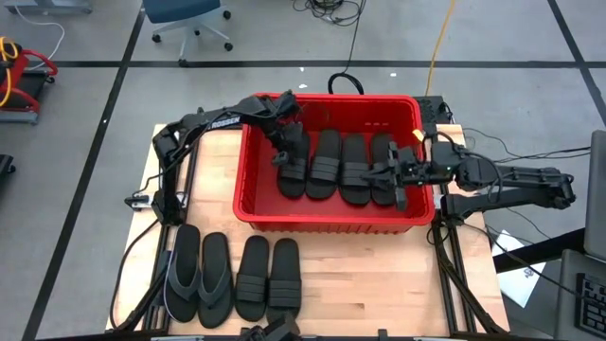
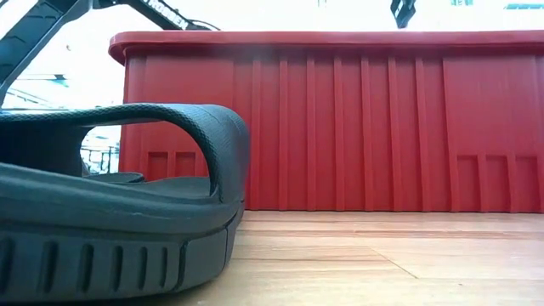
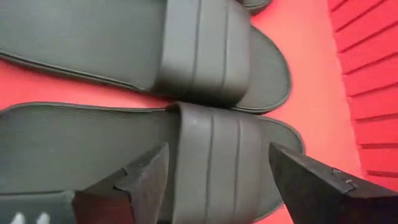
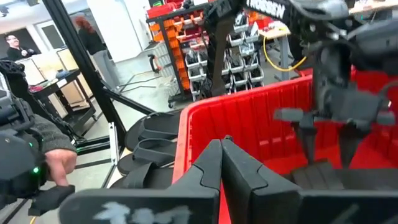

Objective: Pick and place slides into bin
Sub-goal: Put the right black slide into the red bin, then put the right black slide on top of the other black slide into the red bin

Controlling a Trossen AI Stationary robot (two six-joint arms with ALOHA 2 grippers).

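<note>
The red bin (image 1: pixel 331 220) stands mid-table with several black band-strap slides side by side on its floor (image 1: pixel 325 163). My left gripper (image 3: pixel 227 186) reaches down into the bin's left part (image 1: pixel 284 154). It is open, one finger on either side of the ribbed band strap (image 3: pixel 217 155) of the leftmost slide (image 1: pixel 292 175). It also shows in the right wrist view (image 4: pixel 328 146). My right gripper (image 4: pixel 222 158) is shut and empty above the bin's right side (image 1: pixel 390 176), pointing toward the left arm. My left gripper comes from above, pointing down, with its open fingers (image 3: pixel 146 180) along the slide, beside the strap's front and back edges. The slide lies flat on the bin's floor. I cannot tell whether the fingers touch it.
On the table in front of the bin lie a thong-strap pair (image 1: pixel 197 277) and a band-strap pair (image 1: pixel 268 277); one slide fills the low view's left (image 2: pixel 110 204). A person's hand (image 4: pixel 53 165) shows beyond the table's left. Bare wood lies right of the pairs (image 1: pixel 379 284).
</note>
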